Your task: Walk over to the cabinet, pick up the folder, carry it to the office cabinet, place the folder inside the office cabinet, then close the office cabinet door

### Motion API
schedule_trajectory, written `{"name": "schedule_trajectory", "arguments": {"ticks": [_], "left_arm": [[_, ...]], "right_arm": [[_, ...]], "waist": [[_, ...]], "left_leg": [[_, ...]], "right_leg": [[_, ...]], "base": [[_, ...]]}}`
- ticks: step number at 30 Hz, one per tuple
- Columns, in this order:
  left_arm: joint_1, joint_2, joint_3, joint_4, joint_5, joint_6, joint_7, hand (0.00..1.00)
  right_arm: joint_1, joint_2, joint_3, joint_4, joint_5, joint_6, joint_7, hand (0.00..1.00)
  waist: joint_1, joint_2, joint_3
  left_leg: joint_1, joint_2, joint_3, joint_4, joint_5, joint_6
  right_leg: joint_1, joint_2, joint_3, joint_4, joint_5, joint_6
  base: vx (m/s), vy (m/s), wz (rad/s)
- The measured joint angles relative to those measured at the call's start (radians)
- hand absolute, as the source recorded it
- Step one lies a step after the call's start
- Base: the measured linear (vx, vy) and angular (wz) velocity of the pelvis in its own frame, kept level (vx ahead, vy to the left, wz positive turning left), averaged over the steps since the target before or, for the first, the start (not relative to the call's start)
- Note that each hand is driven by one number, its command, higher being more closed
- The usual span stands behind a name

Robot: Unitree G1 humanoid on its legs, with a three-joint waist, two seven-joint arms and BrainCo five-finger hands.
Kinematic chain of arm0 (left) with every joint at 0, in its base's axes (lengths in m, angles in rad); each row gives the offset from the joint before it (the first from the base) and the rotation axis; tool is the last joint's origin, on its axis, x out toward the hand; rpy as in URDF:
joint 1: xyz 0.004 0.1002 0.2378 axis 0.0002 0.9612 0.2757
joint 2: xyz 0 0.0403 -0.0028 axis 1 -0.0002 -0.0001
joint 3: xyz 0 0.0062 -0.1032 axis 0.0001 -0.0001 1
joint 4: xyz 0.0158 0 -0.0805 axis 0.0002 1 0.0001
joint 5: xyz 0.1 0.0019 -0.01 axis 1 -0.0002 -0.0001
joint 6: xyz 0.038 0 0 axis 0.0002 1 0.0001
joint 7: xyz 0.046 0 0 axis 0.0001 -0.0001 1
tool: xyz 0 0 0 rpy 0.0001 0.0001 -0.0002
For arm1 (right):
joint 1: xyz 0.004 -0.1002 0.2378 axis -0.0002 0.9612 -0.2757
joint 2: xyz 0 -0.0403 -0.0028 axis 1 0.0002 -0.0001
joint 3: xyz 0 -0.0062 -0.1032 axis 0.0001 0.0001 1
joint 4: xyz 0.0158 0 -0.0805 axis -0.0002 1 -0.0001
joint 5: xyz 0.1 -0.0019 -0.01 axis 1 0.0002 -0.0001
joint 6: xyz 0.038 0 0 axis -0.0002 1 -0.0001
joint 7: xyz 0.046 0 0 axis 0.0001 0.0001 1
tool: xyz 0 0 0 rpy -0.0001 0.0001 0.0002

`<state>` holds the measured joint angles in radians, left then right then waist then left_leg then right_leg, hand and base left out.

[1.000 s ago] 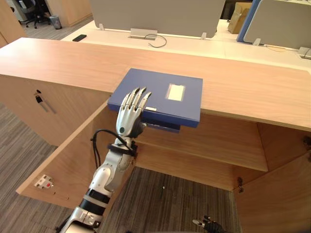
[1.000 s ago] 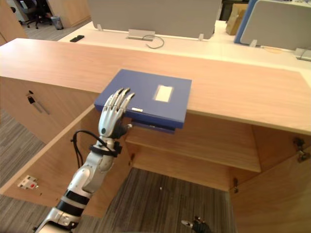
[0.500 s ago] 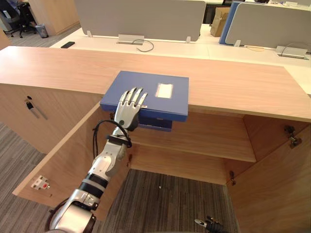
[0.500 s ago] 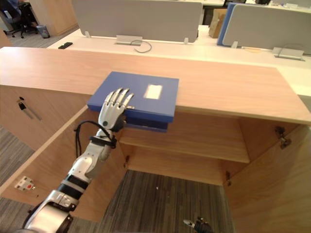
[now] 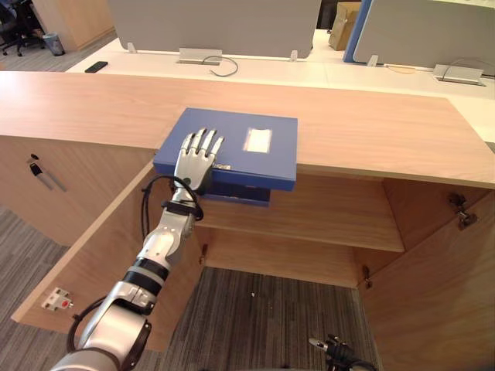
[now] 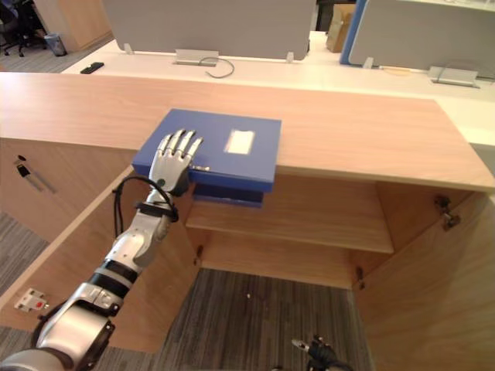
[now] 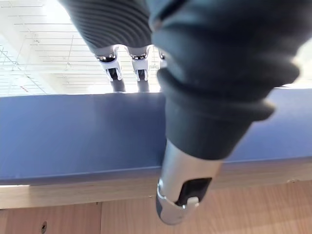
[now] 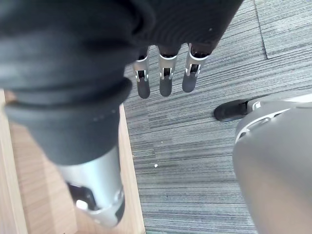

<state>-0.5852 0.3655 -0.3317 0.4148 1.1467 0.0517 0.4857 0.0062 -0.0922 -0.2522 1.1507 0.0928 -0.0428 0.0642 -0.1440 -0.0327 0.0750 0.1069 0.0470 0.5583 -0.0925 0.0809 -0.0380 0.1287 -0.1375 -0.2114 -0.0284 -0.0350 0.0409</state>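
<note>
A blue folder (image 5: 251, 143) with a white label lies flat on the wooden cabinet top (image 5: 371, 131), its front edge jutting out over the open compartment. My left hand (image 5: 193, 158) rests on the folder's near left corner, fingers straight and flat on the cover. In the left wrist view the fingers (image 7: 139, 66) lie over the folder (image 7: 73, 136) and the thumb (image 7: 180, 195) hangs below its edge. My right hand (image 8: 165, 83) hangs low over the carpet with straight fingers and holds nothing; its fingertips also show at the lower edge of the left eye view (image 5: 331, 349).
Below the top, the cabinet stands open with another blue folder showing in it. Its left door (image 5: 100, 255) swings out beside my left arm, and the right door (image 5: 433, 301) is open too. A closed door with a key (image 5: 35, 166) is at the left. White desks with grey screens (image 5: 209, 15) stand behind.
The camera has moved, shifting the whole scene. My left hand has slid further onto the folder.
</note>
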Motion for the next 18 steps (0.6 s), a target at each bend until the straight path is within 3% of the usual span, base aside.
{"name": "schedule_trajectory", "arguments": {"ticks": [10, 11, 18], "left_arm": [[-0.038, 0.003, -0.009, 0.116, -0.005, 0.005, 0.001, 0.00], [-0.040, 0.002, -0.009, 0.123, -0.005, 0.005, 0.001, 1.00], [-0.104, -0.005, -0.007, 0.180, -0.011, 0.013, 0.045, 1.00]], "right_arm": [[0.000, 0.000, -0.003, 0.000, 0.000, 0.000, -0.010, 0.00], [0.000, 0.000, -0.003, 0.000, 0.000, 0.000, -0.010, 0.00], [-0.002, 0.000, -0.029, 0.000, 0.000, -0.001, -0.016, 0.00]], "waist": [[-0.012, 0.000, 0.009], [-0.012, 0.000, 0.009], [-0.013, 0.000, 0.010]], "left_leg": [[0.004, -0.001, 0.025, 0.000, -0.002, -0.002], [0.004, -0.001, 0.025, 0.000, -0.002, -0.002], [0.015, -0.004, 0.033, 0.000, -0.009, -0.005]], "right_leg": [[-0.010, -0.001, 0.026, -0.001, 0.002, 0.002], [-0.010, -0.001, 0.026, -0.002, 0.002, 0.002], [0.006, -0.001, 0.030, -0.019, 0.007, -0.006]], "base": [[-0.02, -0.030, -0.08], [0.00, -0.036, -0.02], [0.01, -0.033, -0.03]]}}
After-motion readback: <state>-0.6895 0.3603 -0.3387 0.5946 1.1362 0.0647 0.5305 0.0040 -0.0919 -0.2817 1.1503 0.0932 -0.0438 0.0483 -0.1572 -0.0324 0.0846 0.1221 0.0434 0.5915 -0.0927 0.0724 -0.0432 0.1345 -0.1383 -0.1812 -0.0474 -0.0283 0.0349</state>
